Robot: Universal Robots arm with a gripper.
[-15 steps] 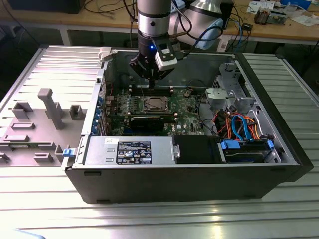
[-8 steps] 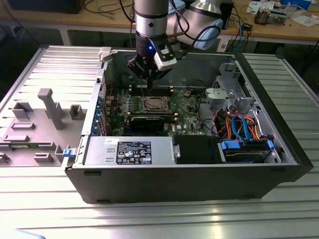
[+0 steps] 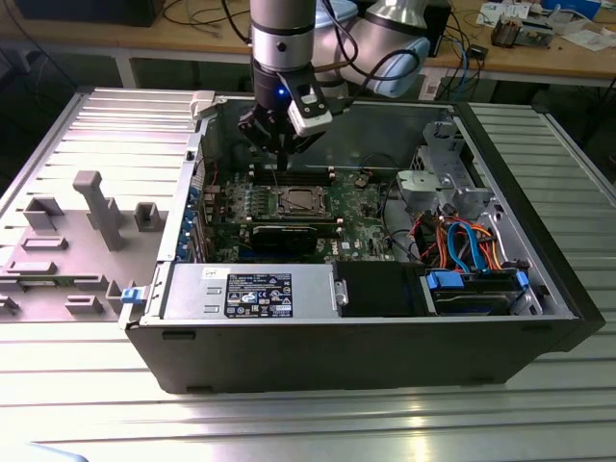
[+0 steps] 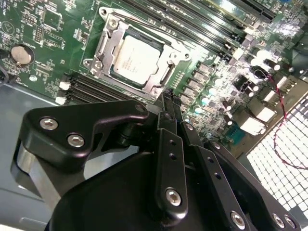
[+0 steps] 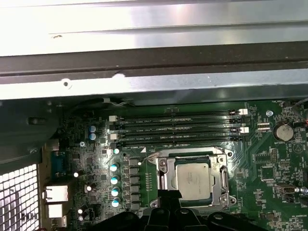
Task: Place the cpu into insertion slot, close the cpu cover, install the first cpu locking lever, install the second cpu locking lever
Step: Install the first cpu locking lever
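Clenched empty, the gripper (image 4: 167, 95) is held with the cpu (image 4: 136, 60) just ahead of it, framed by the lowered cpu cover (image 4: 105, 47).

Open computer case (image 3: 337, 351), grey power supply (image 3: 192, 289), memory slots (image 5: 178, 127), coin battery (image 4: 22, 54)

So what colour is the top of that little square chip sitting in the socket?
Plain silver-grey; the cpu shows best in the second wrist view.
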